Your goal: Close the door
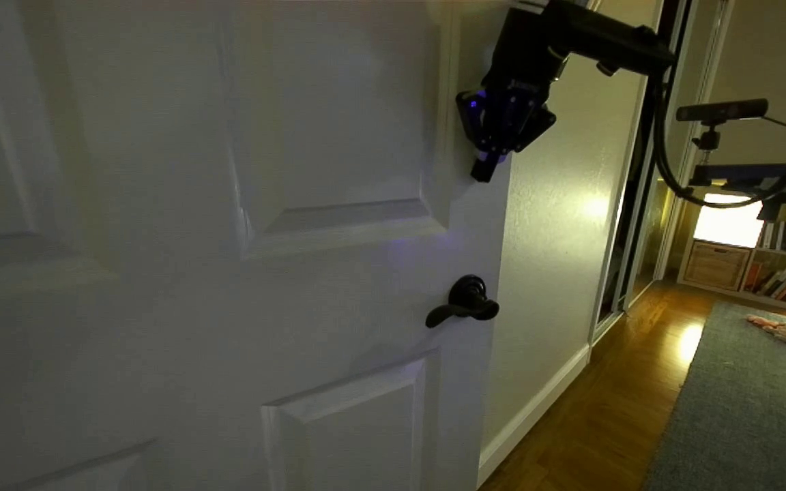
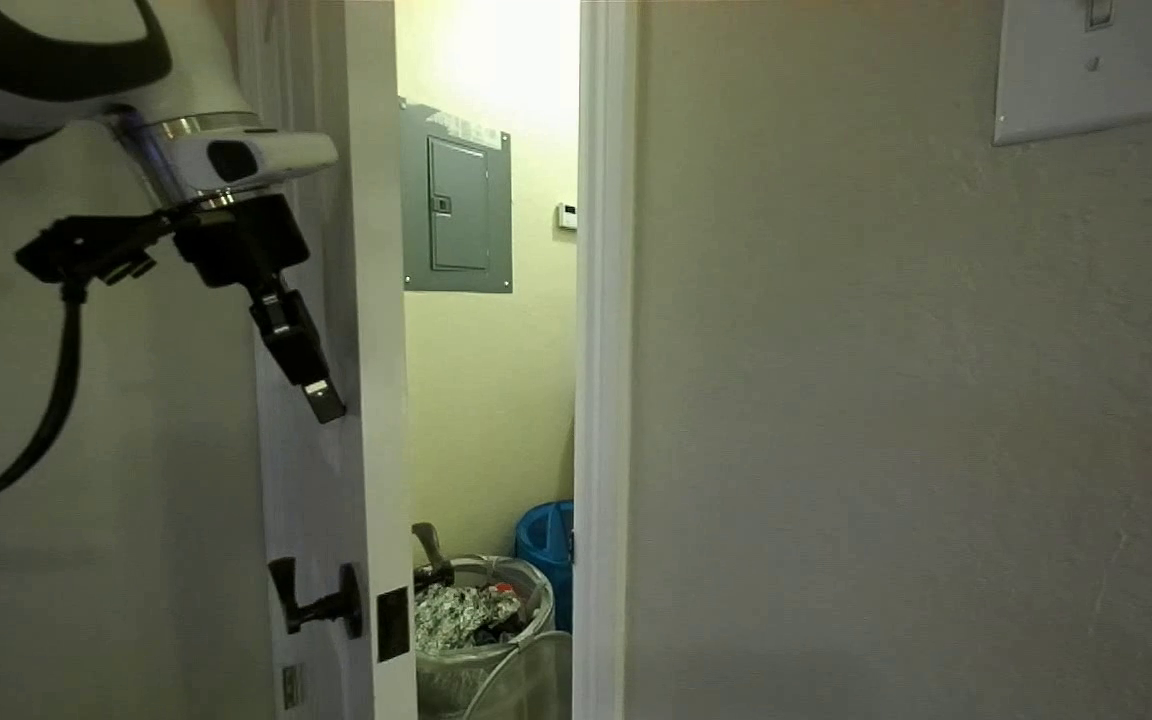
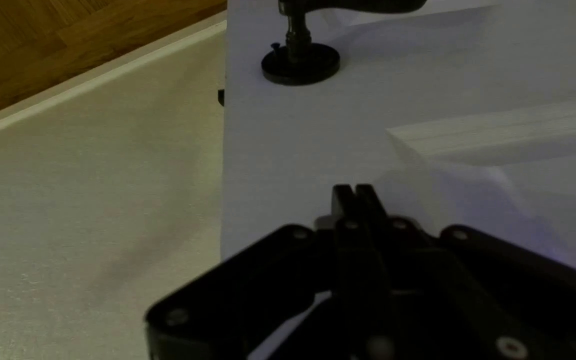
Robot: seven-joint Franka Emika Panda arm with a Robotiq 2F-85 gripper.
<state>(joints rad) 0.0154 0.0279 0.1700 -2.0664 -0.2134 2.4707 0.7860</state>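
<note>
Door (image 1: 263,307), white and panelled, stands ajar, spreading in an exterior view from nine o'clock past the middle; its black lever handle (image 1: 464,303) sits near the free edge, toward four o'clock. In an exterior view the door shows nearly edge-on at nine o'clock, its latch edge well apart from the white door frame (image 2: 606,400). Between the two show a grey panel box (image 2: 461,200) at eleven o'clock, a foil-filled bin (image 2: 446,680) toward seven and a blue bin (image 2: 548,560) near six.

The arm (image 2: 191,90) shows at ten o'clock there, and the gripper (image 2: 326,410) slants down beside the door's face, close to the free edge; whether the tips touch it cannot be told. In both exterior views the handle lies at six o'clock from the gripper. The jaws stand together, the wrist view showing a thin sliver between the tips. In the wrist view the handle lies at about eleven o'clock from the gripper, and wood floor (image 3: 38,45) shows toward ten.

A grey rug (image 1: 741,409) lies at four o'clock in an exterior view, with leaning books (image 1: 785,283) at three and a camera (image 1: 720,111) at two.
</note>
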